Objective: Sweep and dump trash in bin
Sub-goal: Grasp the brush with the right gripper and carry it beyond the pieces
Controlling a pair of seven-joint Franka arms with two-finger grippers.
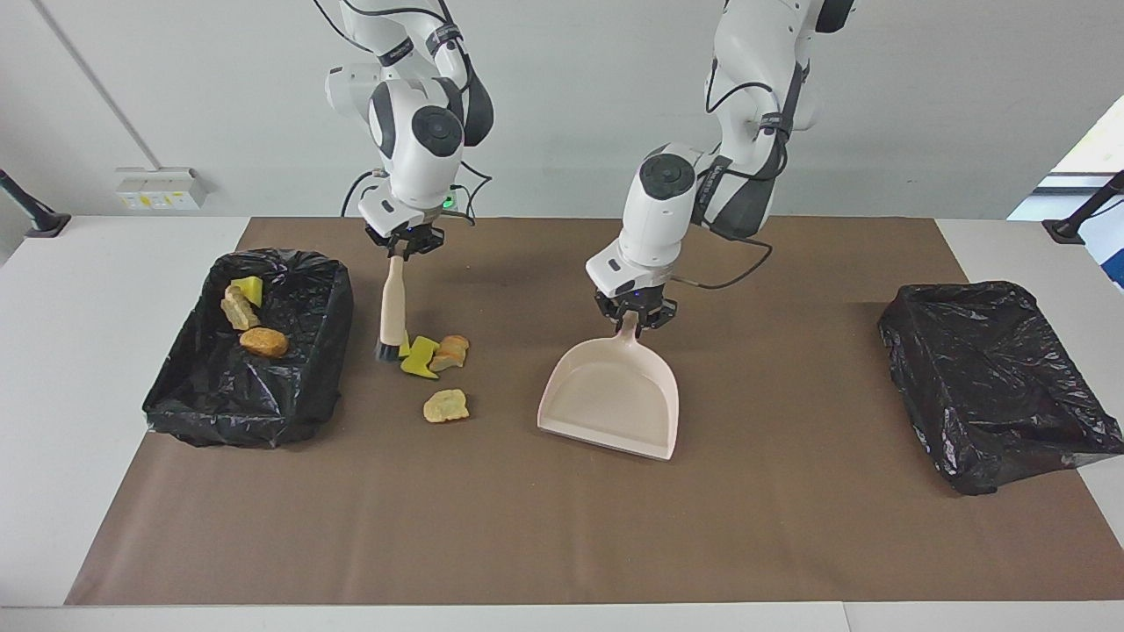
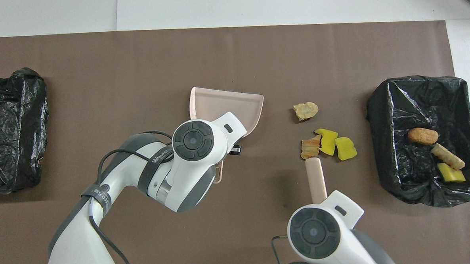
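Sweep step: right gripper [image 1: 403,247] clamps brush [image 1: 392,309], bristles near 4 loose trash bits [image 1: 435,364] by the full bin [image 1: 294,412] at the mat's right-arm end, left gripper [image 1: 634,319] clamps dustpan [image 1: 615,395] mid-mat; next, dustpan must come beside the bits, I'd say.

A brown mat [image 1: 562,527] covers the white table [image 1: 105,369]. A socket box [image 1: 161,188] is mounted on the wall.

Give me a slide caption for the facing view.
Right end effector sets brush beside loose trash; left end effector holds dustpan.
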